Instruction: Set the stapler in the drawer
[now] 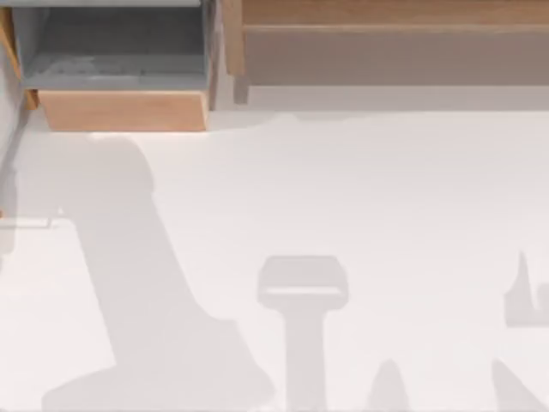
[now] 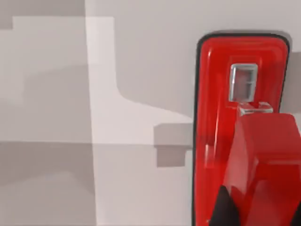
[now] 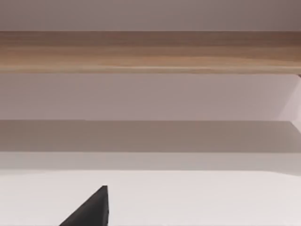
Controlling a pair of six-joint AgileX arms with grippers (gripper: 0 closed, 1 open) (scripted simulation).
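The bright red stapler (image 2: pixel 240 108) appears close up in the left wrist view, above the white table, with its own shadow lying off to one side. My left gripper (image 2: pixel 261 214) is shut on the stapler's raised upper arm, and a dark fingertip (image 2: pixel 225 207) shows at the arm's side. The drawer (image 1: pixel 120 110) stands pulled out at the table's back left, its tan front panel facing forward and its grey floor bare. One dark fingertip (image 3: pixel 91 209) of my right gripper shows in the right wrist view, facing the back of the table.
A long brown wooden ledge (image 1: pixel 386 13) runs along the back right, with a grey face below it; the same ledge (image 3: pixel 150 49) spans the right wrist view. Arm shadows lie across the white tabletop (image 1: pixel 360 189).
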